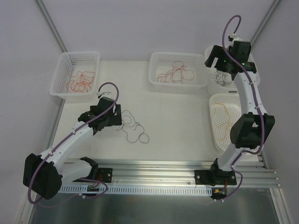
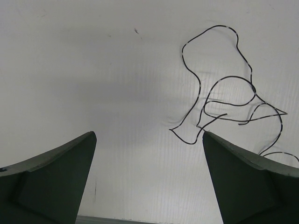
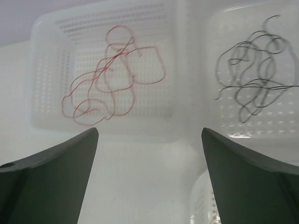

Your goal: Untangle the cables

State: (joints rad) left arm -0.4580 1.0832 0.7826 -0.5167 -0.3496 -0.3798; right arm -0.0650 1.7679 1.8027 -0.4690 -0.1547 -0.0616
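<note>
Spread wide and empty, the left end effector (image 2: 148, 140) hovers over the surface (image 2: 93, 70), the black cable (image 2: 252, 87) lying just ahead to its right, where a careless pinch could catch crossing loops and tighten them.

Worktop (image 1: 177, 116): plain matt white, with faint ribbing up close.

Far-left basket (image 1: 79, 53), middle basket (image 1: 177, 86), far-right basket (image 3: 280, 126), near-right basket (image 1: 217, 135): all milky white plastic, pierced in regular rows of small holes.

- Far-left basket: orange-red strands (image 1: 80, 80).
- Middle basket: red strands (image 3: 112, 79), one loop darker than the rest.
- Far-right basket: black strands (image 3: 254, 79).
- Near-right basket: tan strand (image 1: 227, 112), yellowish.
- Bare worktop: loose black strand (image 2: 227, 113), with pale glints along its curves.

Left arm (image 1: 70, 140) and right arm (image 1: 247, 93): white links, black joints. Arm cables (image 1: 112, 88): purple. Green lights (image 1: 227, 60) near the right wrist.

Left tool (image 2: 149, 135) and right tool (image 3: 149, 129): dark grey-green, unmarked.

Rail (image 1: 163, 165): bare silver metal.
</note>
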